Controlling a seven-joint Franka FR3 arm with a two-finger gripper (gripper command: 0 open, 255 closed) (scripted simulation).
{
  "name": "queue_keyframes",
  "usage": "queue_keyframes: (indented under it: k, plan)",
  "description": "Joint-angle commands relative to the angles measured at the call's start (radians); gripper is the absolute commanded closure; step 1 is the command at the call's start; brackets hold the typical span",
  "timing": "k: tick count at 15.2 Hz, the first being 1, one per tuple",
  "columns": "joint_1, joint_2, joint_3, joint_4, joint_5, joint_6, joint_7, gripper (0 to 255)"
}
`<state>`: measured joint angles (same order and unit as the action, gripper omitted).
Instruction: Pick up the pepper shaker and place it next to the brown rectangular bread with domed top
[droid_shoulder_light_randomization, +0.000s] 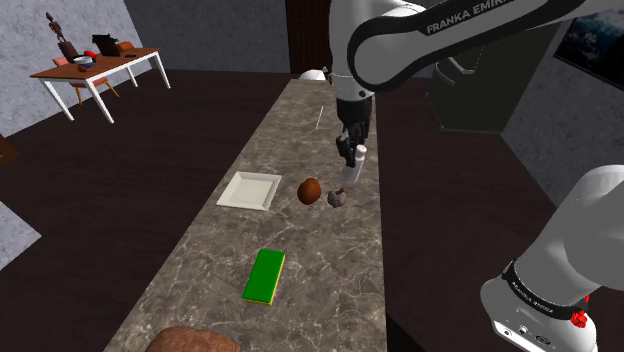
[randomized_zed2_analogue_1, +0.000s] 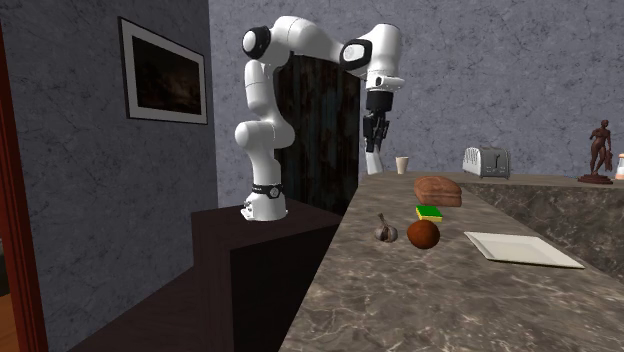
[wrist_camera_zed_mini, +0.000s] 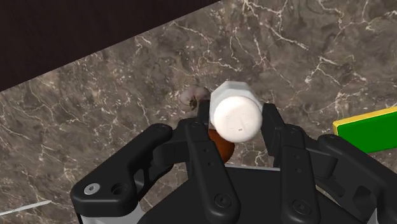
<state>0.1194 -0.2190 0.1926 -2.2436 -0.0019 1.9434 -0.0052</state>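
The white pepper shaker (wrist_camera_zed_mini: 236, 114) hangs in the air above the marbled table (droid_shoulder_light_randomization: 330, 290). It is pinched at its sides between the two black fingers (wrist_camera_zed_mini: 273, 126) of the gripper (droid_shoulder_light_randomization: 350, 152), one finger pressing on each flank and the round white top facing the wrist camera. The hold looks meant to keep the shaker steady and clear of the clutter while it is carried. Below it on the table lie a small garlic bulb (droid_shoulder_light_randomization: 337, 198) and a round brown thing (droid_shoulder_light_randomization: 310, 190), just beside each other. A white square plate (droid_shoulder_light_randomization: 250, 190) sits near them toward the shoulder view's left. The brown domed bread (droid_shoulder_light_randomization: 190, 341) lies well apart at the table's near end, at the shoulder view's lower edge, and a flat green block (droid_shoulder_light_randomization: 265, 275) lies between it and the things under the shaker. By the look of it the pick is done and the carry lies ahead. The arm would have to travel down the table past the green block and set the shaker down beside the bread without nudging the loaf.
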Motion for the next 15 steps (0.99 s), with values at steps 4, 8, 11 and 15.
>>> queue_keyframes:
  k: [4, 8, 11, 15]
  plan:
    - [0.056, 0.014, 0.078, 0.02, 0.026, -0.007, 0.123, 255]
    - [0.099, 0.039, 0.14, 0.05, 0.041, -0.013, 0.222, 255]
    - [0.13, 0.07, 0.186, 0.084, 0.045, -0.017, 0.299, 255]
    - [0.171, 0.126, 0.245, 0.145, 0.039, -0.025, 0.405, 255]
